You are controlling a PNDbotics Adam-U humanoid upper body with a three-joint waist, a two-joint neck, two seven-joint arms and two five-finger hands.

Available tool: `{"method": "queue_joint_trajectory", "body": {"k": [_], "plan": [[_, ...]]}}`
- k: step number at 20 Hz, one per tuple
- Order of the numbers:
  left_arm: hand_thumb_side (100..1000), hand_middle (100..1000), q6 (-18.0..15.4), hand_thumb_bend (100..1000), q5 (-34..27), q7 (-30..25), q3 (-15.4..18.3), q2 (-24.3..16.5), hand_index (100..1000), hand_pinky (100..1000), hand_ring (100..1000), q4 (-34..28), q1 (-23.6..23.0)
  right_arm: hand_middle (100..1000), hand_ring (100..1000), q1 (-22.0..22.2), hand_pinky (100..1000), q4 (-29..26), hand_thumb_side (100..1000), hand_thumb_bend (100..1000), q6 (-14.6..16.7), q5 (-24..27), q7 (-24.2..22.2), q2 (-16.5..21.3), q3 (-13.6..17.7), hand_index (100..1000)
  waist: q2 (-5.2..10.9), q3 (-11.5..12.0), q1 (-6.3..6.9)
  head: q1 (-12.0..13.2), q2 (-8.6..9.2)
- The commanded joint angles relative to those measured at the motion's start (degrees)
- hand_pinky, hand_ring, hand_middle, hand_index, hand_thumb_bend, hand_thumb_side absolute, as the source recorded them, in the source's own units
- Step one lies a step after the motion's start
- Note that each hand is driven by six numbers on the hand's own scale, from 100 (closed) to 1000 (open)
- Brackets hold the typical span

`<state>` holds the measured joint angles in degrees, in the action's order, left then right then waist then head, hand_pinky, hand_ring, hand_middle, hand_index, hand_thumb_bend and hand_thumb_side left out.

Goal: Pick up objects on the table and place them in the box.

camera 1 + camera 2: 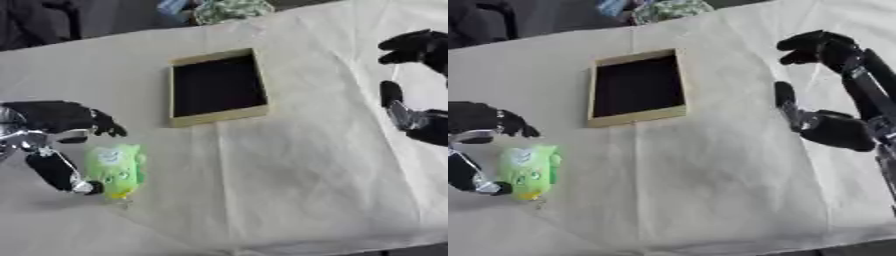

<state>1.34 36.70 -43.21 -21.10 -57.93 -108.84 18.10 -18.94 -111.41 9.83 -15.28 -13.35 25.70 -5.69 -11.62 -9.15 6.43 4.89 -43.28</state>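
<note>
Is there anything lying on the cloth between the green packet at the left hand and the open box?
Nothing visible. The green plastic packet sits at the left hand, and only bare cream tablecloth lies between it and the shallow tan box with a dark inside. The right hand is off to the other side.

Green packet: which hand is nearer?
Left. The left hand is right beside the green packet, fingers open at its left side. The right hand hangs far off on the other side of the table, beyond the box.
</note>
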Motion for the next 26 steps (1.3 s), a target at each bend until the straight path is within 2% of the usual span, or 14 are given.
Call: {"method": "queue_joint_trajectory", "body": {"k": [1,11,17,22,26], "plan": [[398,796,-1.1,505,-0.5,-1.7,-0.4,-0.9,950,837,781,1.3,0.7,770,738,-0.6,787,-0.5,235,100,0.1,0.3,-0.1,0.8,0.0,838,0.72,-0.1,-0.30,0.1,-0.34],[395,757,-2.4,464,-1.6,-3.4,-1.5,0.5,925,807,742,4.0,1.1,768,737,-0.5,787,-0.5,237,100,0.1,0.4,-0.2,0.7,0.0,837,0.64,-0.2,-0.41,0.0,-0.49],[402,684,-1.2,325,-1.2,-0.5,-1.7,1.5,885,754,667,4.9,1.2,768,737,-0.5,787,-0.4,239,100,0.1,0.4,-0.2,0.7,0.0,837,0.63,-0.2,-0.41,-0.2,-0.52],[410,541,0.8,100,-0.3,5.5,-1.4,2.1,786,685,542,5.1,1.3,768,737,-0.4,787,-0.4,241,100,0.1,0.5,-0.1,0.6,0.1,837,0.59,-0.2,-0.45,-0.4,-0.61],[460,450,2.5,100,-0.1,10.4,-1.3,2.4,706,645,466,4.9,1.2,768,737,-0.4,787,-0.4,242,100,0.1,0.5,-0.1,0.6,0.1,838,0.59,-0.1,-0.47,-0.5,-0.61]]}}
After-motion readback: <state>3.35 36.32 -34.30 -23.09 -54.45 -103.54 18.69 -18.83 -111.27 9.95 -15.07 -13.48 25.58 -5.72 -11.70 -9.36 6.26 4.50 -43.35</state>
